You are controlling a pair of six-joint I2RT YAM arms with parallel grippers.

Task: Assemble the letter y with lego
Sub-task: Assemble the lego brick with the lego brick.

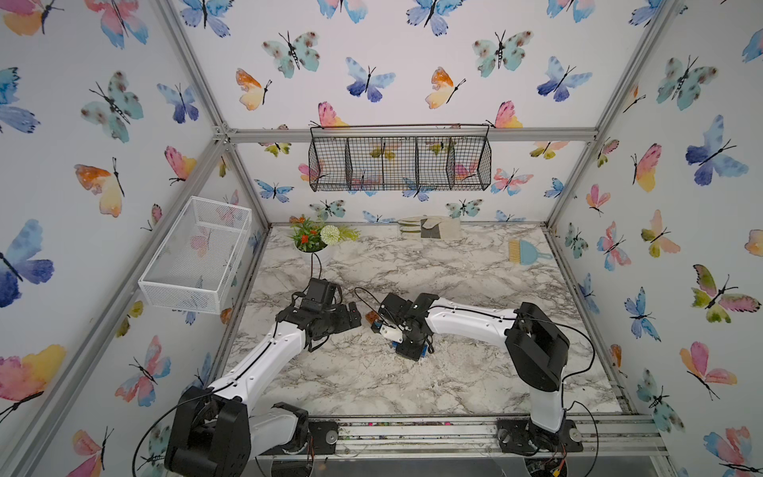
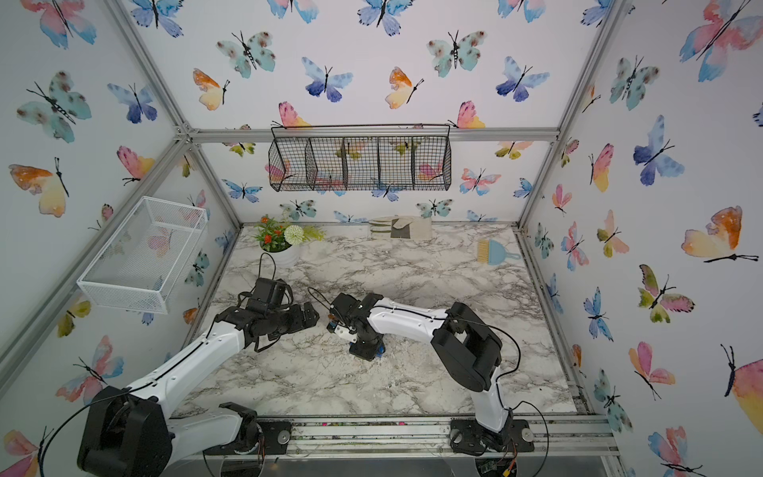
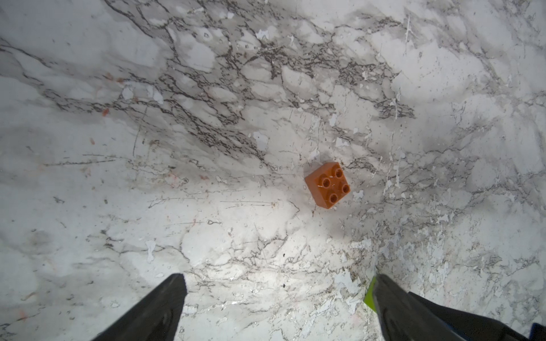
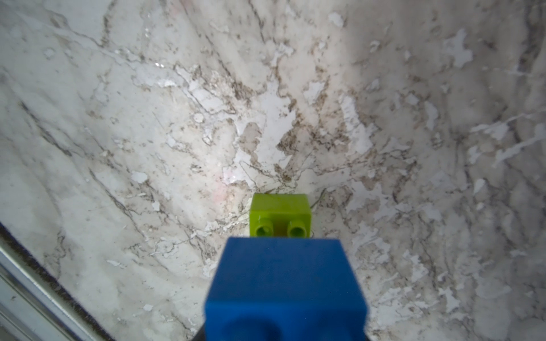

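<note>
Low over the marble table (image 3: 147,206), the right gripper (image 1: 408,349) is clamped on a dark blue brick (image 4: 285,289), with a lime green brick (image 4: 280,211) jutting beyond it. Just farther and to the left, an orange brick (image 3: 328,186) sits studs-up on the marble. It lies untouched just right of the left gripper (image 3: 279,277), whose jaws are spread wide.
</note>
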